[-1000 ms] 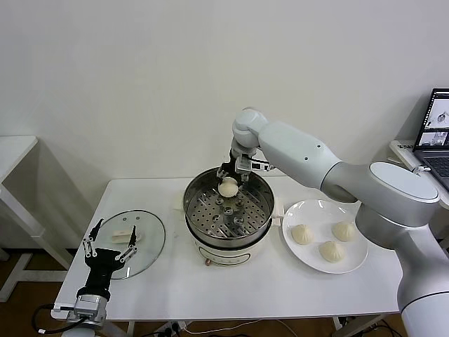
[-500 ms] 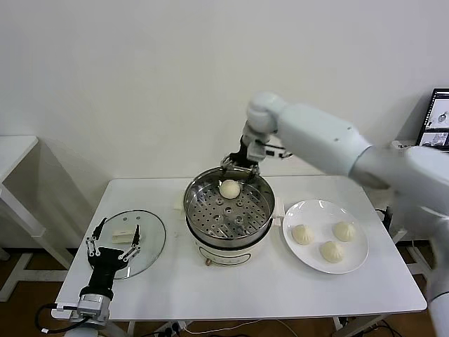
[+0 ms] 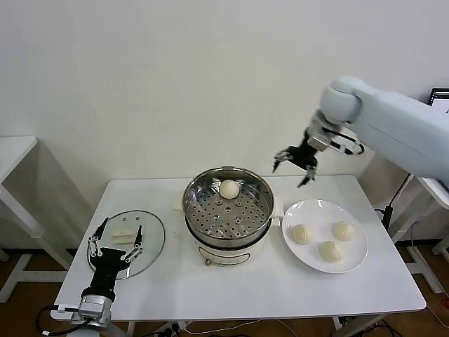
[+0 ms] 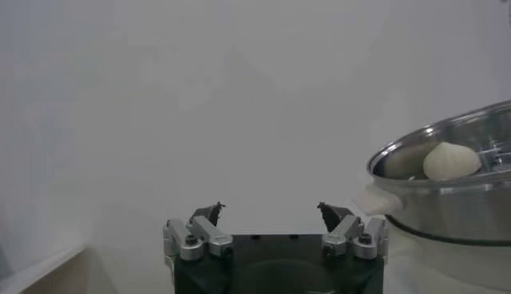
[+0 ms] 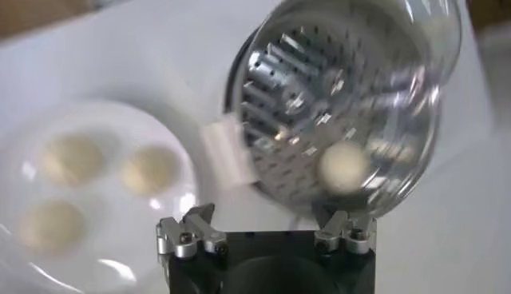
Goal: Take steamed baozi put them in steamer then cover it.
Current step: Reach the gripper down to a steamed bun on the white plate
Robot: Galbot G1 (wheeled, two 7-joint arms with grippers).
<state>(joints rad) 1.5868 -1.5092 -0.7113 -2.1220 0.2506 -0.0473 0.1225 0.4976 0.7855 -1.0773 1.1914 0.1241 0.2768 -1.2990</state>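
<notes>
Head view: right gripper (image 3: 297,166) is hanging open, empty; dropping straight over the plate's (image 3: 312,208) 9 o'clock baozi (image 3: 302,234) seems smartest.

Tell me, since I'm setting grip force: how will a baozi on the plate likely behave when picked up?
The three baozi on the white plate look soft and puffy, so they probably dent under a hard squeeze. Being small, they are likely light. Their pleated tops might slip or roll from the open right claw.
</notes>
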